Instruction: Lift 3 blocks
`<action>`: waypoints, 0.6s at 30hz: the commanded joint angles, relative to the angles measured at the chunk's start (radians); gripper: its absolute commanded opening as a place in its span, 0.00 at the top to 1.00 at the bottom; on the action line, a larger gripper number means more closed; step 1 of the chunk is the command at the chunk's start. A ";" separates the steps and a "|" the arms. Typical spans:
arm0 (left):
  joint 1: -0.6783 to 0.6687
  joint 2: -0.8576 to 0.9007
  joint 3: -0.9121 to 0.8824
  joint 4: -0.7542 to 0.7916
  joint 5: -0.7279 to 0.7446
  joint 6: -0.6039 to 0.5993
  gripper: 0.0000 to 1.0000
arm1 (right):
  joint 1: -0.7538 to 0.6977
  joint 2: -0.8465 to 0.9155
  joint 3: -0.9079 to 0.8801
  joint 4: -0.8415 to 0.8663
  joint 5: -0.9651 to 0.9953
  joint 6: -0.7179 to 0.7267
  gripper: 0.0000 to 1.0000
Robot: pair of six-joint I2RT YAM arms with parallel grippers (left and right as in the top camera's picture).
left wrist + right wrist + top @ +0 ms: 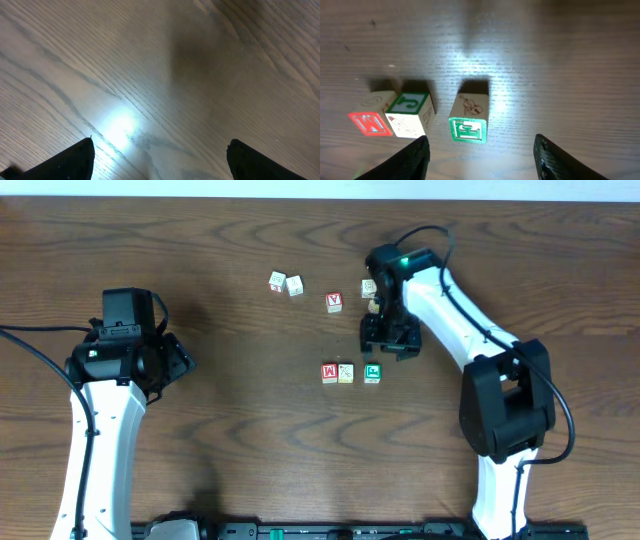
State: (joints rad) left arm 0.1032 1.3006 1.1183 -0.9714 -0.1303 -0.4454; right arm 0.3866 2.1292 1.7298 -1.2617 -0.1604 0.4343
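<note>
Three blocks lie in a row mid-table: a red-faced one with a white M (329, 373) (370, 123), a pale cream one (346, 373) (410, 116) touching it, and a green-faced one (372, 373) (468, 123) a small gap to the right. My right gripper (388, 348) (482, 160) hangs open just behind the green block, with nothing between its fingers. In the right wrist view the green block sits just ahead of the fingertips (415, 159). My left gripper (178, 360) (160, 160) stands wide open over bare wood at the left, far from the blocks.
Farther back lie two pale blocks (277, 281) (295, 285) side by side, a red-faced block with a V (334, 302), and another block (369, 288) partly hidden by the right arm. The wooden table (240, 410) spreads between both arms.
</note>
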 commanded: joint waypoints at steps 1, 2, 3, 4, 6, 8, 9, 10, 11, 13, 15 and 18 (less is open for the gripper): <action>0.004 0.003 0.004 -0.004 -0.009 -0.005 0.15 | -0.007 0.006 0.026 -0.005 0.002 -0.032 0.37; 0.004 0.003 0.004 -0.004 -0.009 -0.005 0.15 | -0.007 0.006 0.026 -0.006 -0.005 -0.032 0.39; 0.004 0.003 0.004 -0.004 -0.009 -0.005 0.15 | -0.004 0.006 0.025 -0.006 -0.018 -0.032 0.41; 0.004 0.003 0.004 -0.004 -0.009 -0.005 0.15 | 0.002 0.006 0.025 -0.006 -0.036 -0.042 0.42; 0.004 0.003 0.004 -0.004 -0.009 -0.005 0.15 | 0.025 0.006 0.025 0.004 -0.072 -0.098 0.43; 0.004 0.003 0.004 -0.004 -0.010 -0.005 0.15 | 0.053 0.006 0.025 0.018 -0.072 -0.134 0.43; 0.004 0.003 0.004 -0.004 -0.009 -0.005 0.15 | 0.064 0.006 0.025 0.025 -0.069 -0.136 0.43; 0.004 0.003 0.004 -0.004 -0.009 -0.005 0.15 | 0.078 0.006 0.025 0.037 -0.066 -0.136 0.43; 0.004 0.003 0.004 -0.004 -0.009 -0.005 0.15 | 0.090 0.006 0.025 0.049 -0.062 -0.136 0.43; 0.004 0.003 0.004 -0.004 -0.010 -0.005 0.15 | 0.115 0.006 0.025 0.079 -0.042 -0.136 0.43; 0.004 0.003 0.004 -0.004 -0.009 -0.005 0.15 | 0.137 0.006 0.025 0.122 -0.015 -0.136 0.45; 0.004 0.003 0.004 -0.004 -0.009 -0.005 0.15 | 0.166 0.006 0.025 0.175 0.029 -0.136 0.51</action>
State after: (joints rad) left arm 0.1032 1.3006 1.1183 -0.9714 -0.1303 -0.4454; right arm 0.5316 2.1292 1.7382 -1.1072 -0.1822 0.3161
